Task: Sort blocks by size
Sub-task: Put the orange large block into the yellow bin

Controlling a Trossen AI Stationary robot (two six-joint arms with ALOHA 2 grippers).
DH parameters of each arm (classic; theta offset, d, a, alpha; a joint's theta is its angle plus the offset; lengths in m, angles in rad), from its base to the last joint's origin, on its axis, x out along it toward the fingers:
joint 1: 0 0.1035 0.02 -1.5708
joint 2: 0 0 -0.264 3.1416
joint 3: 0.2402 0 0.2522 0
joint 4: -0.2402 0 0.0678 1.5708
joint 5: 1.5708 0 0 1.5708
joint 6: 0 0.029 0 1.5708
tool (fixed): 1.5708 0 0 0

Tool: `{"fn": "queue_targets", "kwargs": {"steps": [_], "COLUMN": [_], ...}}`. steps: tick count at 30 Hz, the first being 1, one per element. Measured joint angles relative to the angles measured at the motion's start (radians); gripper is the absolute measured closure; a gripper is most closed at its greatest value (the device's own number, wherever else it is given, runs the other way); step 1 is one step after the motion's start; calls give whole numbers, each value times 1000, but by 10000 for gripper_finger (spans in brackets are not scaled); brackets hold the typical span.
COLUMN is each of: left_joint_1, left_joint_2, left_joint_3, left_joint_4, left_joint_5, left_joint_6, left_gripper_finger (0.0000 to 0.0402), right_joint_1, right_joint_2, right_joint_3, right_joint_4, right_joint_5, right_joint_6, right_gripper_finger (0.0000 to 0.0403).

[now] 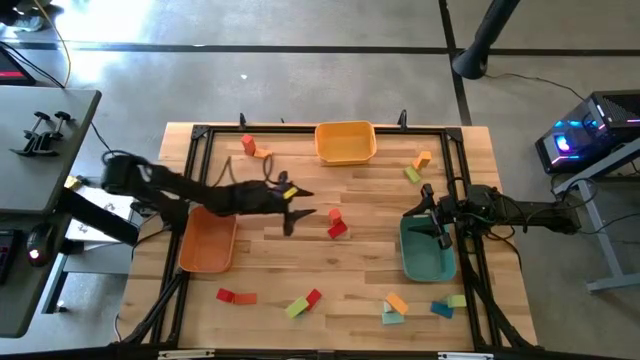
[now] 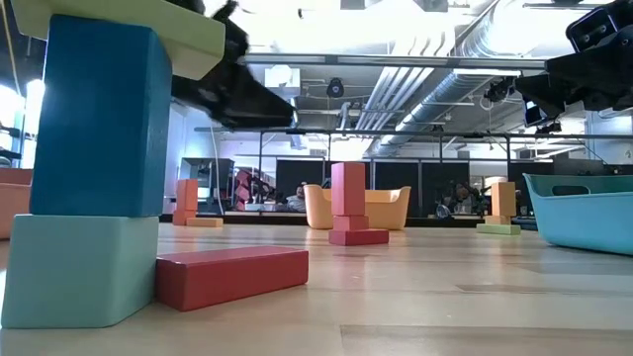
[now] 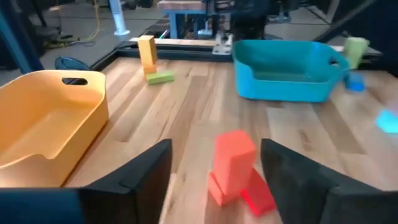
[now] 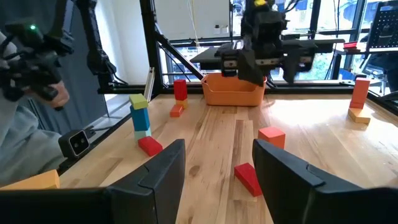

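The orange block stood upright on a flat red block near the middle of the counter, between the orange tray and the teal tray. I had the left gripper just beside that pair, on the orange tray's side, and through its wrist camera I saw its jaws apart with the orange block framed between them. The right gripper hung over the teal tray with its jaws apart and nothing in them. Other blocks lay scattered toward the counter's edges, well apart from the pair, and the yellow tray sat at the far edge.

As I judged it, the step was to grasp the orange block. To do it well I would centre the jaws on it, come down squarely, and close gently above the red block so the lower piece was not dragged along.
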Motion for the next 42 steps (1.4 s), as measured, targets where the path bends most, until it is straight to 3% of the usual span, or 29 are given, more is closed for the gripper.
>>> {"fn": "queue_targets", "kwargs": {"steps": [5, 9, 17, 26, 37, 42], "left_joint_1": [23, 17, -35, -124, -109, -103], "left_joint_2": [163, 257, 308, 329, 404, 404], "left_joint_3": [109, 185, 237, 237, 237, 237], "left_joint_4": [9, 7, 8, 2, 70, 76], "left_joint_5": [31, 46, -74, -280, -311, -257], "left_joint_6": [-1, -11, -116, -191, -260, -242], "left_gripper_finger": [104, 85, 83, 83, 83, 101], "right_joint_1": [0, 0, 0, 0, 0, 0], "right_joint_2": [0, 0, 0, 0, 2, 2], "right_joint_3": [0, 0, 0, 0, 0, 0], "right_joint_4": [0, 0, 0, 0, -1, -1], "right_joint_5": [0, 0, 0, 0, 0, 0], "right_joint_6": [0, 0, 0, 0, 0, 0], "right_gripper_finger": [219, 219, 219, 219, 219, 219]}}
